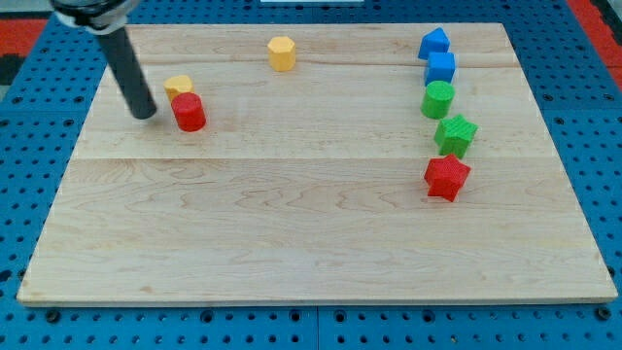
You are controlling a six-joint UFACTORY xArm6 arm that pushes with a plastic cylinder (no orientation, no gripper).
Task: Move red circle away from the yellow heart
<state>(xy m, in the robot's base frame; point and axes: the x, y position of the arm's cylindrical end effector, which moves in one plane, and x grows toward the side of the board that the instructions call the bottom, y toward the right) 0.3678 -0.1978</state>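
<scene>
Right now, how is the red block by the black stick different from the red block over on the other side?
The red circle is round and smooth-sided; the red star has jagged points. The red circle sits at the view's left, touching the yellow heart, with my tip just to its left. The red star sits at the view's right, at the bottom of a column below the green star, far from my tip. Both are red and rest on the wooden board.
</scene>
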